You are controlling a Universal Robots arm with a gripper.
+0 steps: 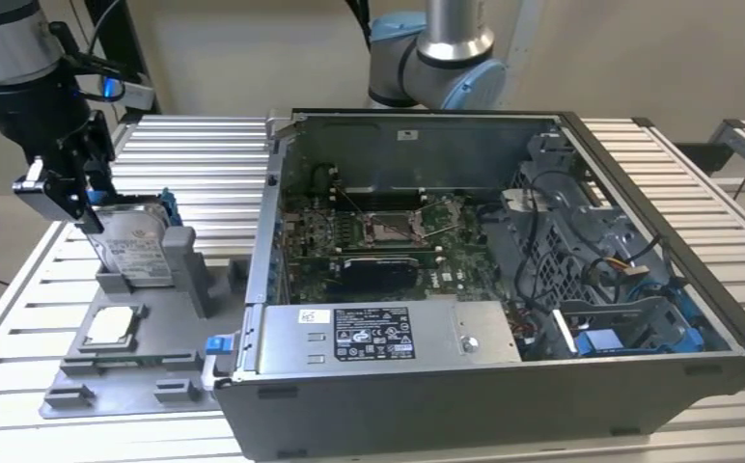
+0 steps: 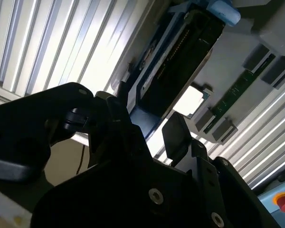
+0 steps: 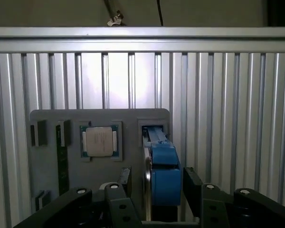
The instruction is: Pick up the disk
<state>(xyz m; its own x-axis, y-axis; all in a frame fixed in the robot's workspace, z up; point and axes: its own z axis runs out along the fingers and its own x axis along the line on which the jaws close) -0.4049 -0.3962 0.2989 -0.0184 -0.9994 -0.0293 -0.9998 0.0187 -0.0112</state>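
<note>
The disk (image 1: 137, 243) is a silver hard drive with a white label and a blue carrier frame. It stands on edge in a slot of the grey fixture plate (image 1: 128, 391), on the exterior view's left. My gripper (image 1: 87, 204) hangs at the disk's upper outer end. In the first wrist view the disk's blue edge (image 3: 164, 175) runs between the two black fingers (image 3: 125, 179), with a narrow gap on each side. The second wrist view shows the same: the gripper (image 2: 147, 124) straddles the disk's end (image 2: 175, 61). The gripper is open and the disk sits in its slot.
A small square silver chip (image 1: 109, 326) lies on the plate beside the disk, along with a green memory stick (image 3: 62, 161). An open computer case (image 1: 502, 289) with a grey power-supply box (image 1: 372, 333) stands close on the exterior view's right. All rests on a slatted aluminium table (image 1: 192, 145).
</note>
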